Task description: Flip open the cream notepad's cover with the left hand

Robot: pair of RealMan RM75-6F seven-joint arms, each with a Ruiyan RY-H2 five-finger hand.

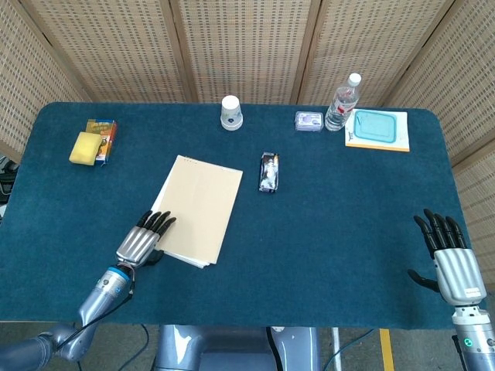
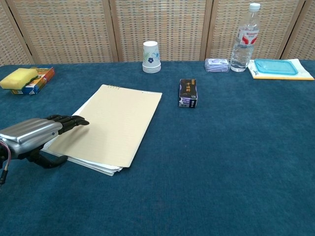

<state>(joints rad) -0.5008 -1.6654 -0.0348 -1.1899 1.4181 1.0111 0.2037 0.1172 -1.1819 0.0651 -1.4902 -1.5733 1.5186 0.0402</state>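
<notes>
The cream notepad [image 1: 199, 209] lies closed and flat on the blue table, left of centre, also in the chest view [image 2: 110, 125]. My left hand [image 1: 143, 239] is at the pad's near left corner, its straight fingers [image 2: 69, 121] reaching over the cover's edge. Its thumb [image 2: 47, 161] sits low beside the pad's edge; whether it is under the cover I cannot tell. My right hand [image 1: 452, 259] hovers at the table's near right edge, fingers spread and holding nothing; only the head view shows it.
A black box [image 1: 269, 171] lies right of the pad. Along the back stand a paper cup [image 1: 230, 113], a tissue pack [image 1: 308, 120], a water bottle [image 1: 343, 102] and a blue-lidded container [image 1: 377, 127]. A yellow sponge [image 1: 85, 148] sits far left.
</notes>
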